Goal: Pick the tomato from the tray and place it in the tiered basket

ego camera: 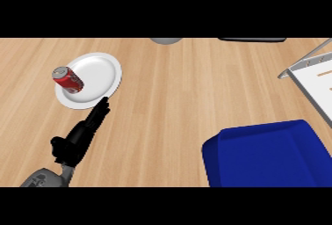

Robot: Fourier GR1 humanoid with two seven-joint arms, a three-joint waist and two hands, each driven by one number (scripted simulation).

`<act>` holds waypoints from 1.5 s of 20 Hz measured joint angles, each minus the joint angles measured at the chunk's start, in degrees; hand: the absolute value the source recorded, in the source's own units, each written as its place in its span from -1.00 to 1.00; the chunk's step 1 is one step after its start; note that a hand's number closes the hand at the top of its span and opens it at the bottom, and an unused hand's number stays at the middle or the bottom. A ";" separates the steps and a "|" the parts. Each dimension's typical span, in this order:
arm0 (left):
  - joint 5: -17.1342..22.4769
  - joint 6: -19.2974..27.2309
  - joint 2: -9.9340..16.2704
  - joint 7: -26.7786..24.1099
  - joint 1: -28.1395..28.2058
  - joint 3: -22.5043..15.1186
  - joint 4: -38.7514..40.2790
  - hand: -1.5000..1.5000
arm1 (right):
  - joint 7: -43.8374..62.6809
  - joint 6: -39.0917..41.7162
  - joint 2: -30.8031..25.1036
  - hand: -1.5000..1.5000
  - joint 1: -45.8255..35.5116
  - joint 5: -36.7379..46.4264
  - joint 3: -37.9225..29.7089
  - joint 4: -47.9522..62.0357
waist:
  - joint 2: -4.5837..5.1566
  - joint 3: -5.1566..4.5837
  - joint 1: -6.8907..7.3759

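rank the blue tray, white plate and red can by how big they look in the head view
1. blue tray, largest, though it lies nearest the camera and is cut by the lower edge
2. white plate
3. red can, smallest, lying on the plate's left side

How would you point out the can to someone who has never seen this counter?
Start at the wooden counter and go to its left side, where a white plate lies just beyond the left hand. The red soda can lies on its side on the plate's left edge, the only red thing in view.
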 measured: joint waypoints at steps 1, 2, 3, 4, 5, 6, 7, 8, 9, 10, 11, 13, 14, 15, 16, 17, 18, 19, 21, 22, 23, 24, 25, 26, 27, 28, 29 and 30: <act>0.10 0.04 0.00 -0.01 -0.09 -0.18 0.26 0.00 | -1.05 -0.64 0.40 1.00 -1.01 -0.40 -0.49 1.68 | -0.04 0.03 -0.12; 0.17 0.05 -0.06 -0.08 -0.12 -0.48 0.41 0.00 | -1.85 -1.30 0.88 1.00 -1.92 -0.73 -0.88 3.01 | -0.10 0.09 -0.27; 0.38 -0.07 0.04 -0.39 -0.07 -0.35 0.56 0.00 | -1.91 -1.78 1.29 1.00 -3.07 -1.03 -1.29 4.48 | -0.11 0.06 -0.35; 0.80 -0.51 0.28 -0.57 0.00 -0.17 0.66 0.00 | -1.59 -2.30 1.61 1.00 -4.10 -1.83 -2.30 5.90 | -0.07 -0.02 -0.37; 0.88 -0.51 0.31 -0.99 0.14 -0.29 0.73 0.00 | -0.71 -3.46 2.58 1.00 -4.76 -2.78 -3.52 7.11 | -0.06 -0.05 -0.39; 0.98 -0.13 0.36 -0.92 -0.01 -0.37 0.72 0.00 | -0.03 -4.13 3.18 -1.00 -5.40 -3.71 -4.63 8.32 | -0.07 -0.01 -0.50; 0.92 0.25 0.40 -0.92 -0.10 -0.64 0.96 0.00 | 0.40 -4.56 3.67 -1.00 -5.76 -4.82 -5.80 9.13 | -0.16 0.05 -0.78; 1.09 0.19 0.46 -1.19 -0.16 -0.70 1.45 0.00 | 0.50 -5.06 4.17 -1.00 -6.04 -5.87 -6.90 9.98 | -0.21 0.09 -0.99; 0.94 0.27 0.35 -2.08 0.25 -0.91 1.71 0.00 | 0.75 -5.56 4.33 -1.00 -6.51 -6.66 -7.78 10.64 | -0.27 0.10 -1.11; 1.12 0.18 0.43 -2.17 -0.02 -0.94 2.05 0.00 | 0.70 -6.27 4.74 -1.00 -7.07 -7.36 -8.51 11.28 | -0.31 0.13 -1.21; 1.28 0.41 0.45 -1.99 -0.11 -1.02 2.05 0.00 | 0.11 -6.79 4.75 -1.00 -7.17 -8.17 -9.39 11.73 | -0.35 0.15 -1.33; 1.35 0.58 0.47 -2.11 0.18 -1.25 1.61 0.00 | -0.65 -8.76 4.80 -1.00 -8.11 -8.87 -10.40 12.63 | -0.37 0.09 -1.33; 1.67 0.30 0.57 -2.09 -0.06 -1.24 1.97 0.00 | -0.88 -9.87 4.57 -1.00 -8.67 -8.90 -10.65 12.78 | -0.38 0.10 -1.41; 1.83 0.31 0.65 -2.14 -0.08 -1.25 2.03 0.00 | -0.98 -11.64 4.80 -1.00 -8.98 -8.64 -10.64 12.60 | -0.43 0.08 -1.51; 1.87 0.52 0.70 -1.98 -0.18 -1.45 1.78 0.00 | -1.34 -13.31 4.47 -1.00 -9.15 -8.16 -10.63 12.70 | -0.42 0.06 -1.50; 1.82 1.19 0.66 -1.74 -0.22 -1.74 1.71 0.00 | -1.86 -14.78 4.13 -1.00 -8.86 -7.73 -10.60 12.49 | -0.48 0.10 -1.66; 2.08 1.32 0.90 -1.69 -0.09 -1.59 1.52 0.00 | -1.76 -16.54 3.59 -1.00 -8.49 -6.87 -10.33 12.26 | -0.52 0.01 -1.82; 2.33 1.46 1.01 -1.70 0.04 -1.61 1.23 0.00 | -1.61 -17.99 2.49 -1.00 -8.29 -5.85 -10.01 12.18 | -0.53 -0.03 -1.92; 3.08 1.75 1.45 -1.33 -0.03 -1.38 0.87 0.00 | -1.65 -21.51 0.78 -1.00 -6.62 -3.74 -9.50 12.01 | -0.57 -0.10 -2.39; 3.26 1.89 1.54 -1.30 0.20 -1.48 0.50 0.00 | -1.24 -23.53 -0.14 -1.00 -6.15 -2.52 -9.17 11.81 | -0.60 -0.15 -2.47; 3.59 2.13 1.77 -1.18 0.12 -1.34 0.76 0.00 | -1.03 -24.90 -1.09 -1.00 -5.46 -1.70 -9.03 11.25 | -0.71 -0.15 -2.91; 3.78 2.18 1.90 -1.35 0.49 -1.44 0.65 0.00 | -0.69 -26.33 -2.34 -1.00 -4.70 -0.73 -8.94 10.71 | -0.81 -0.19 -3.21; 4.11 2.27 2.03 -1.28 0.78 -1.40 0.37 0.00 | -0.17 -27.65 -3.09 -1.00 -4.04 0.13 -8.79 9.80 | -0.94 -0.24 -3.46; 4.44 2.24 2.35 -1.55 1.05 -1.04 0.67 0.00 | -0.27 -28.91 -3.36 -1.00 -2.63 0.43 -9.04 8.54 | -1.07 -0.30 -3.89; 4.34 2.53 2.44 -1.92 1.12 -1.10 1.16 0.00 | -0.46 -29.72 -4.33 -1.00 -1.58 0.50 -9.58 7.48 | -1.14 -0.27 -4.22; 4.49 2.67 2.55 -2.05 1.33 -1.10 1.34 0.00 | -0.64 -30.48 -4.84 -1.00 -0.35 0.50 -10.01 5.89 | -1.26 -0.27 -4.56; 4.75 2.92 2.63 -2.06 1.66 -1.10 1.06 0.00 | -0.66 -30.68 -5.59 -1.00 0.76 0.15 -10.64 4.11 | -1.40 -0.28 -4.89; 4.85 3.15 2.77 -2.21 2.05 -1.07 1.02 0.00 | -1.06 -31.03 -5.90 -1.00 2.56 -0.59 -11.61 2.13 | -1.52 -0.32 -5.24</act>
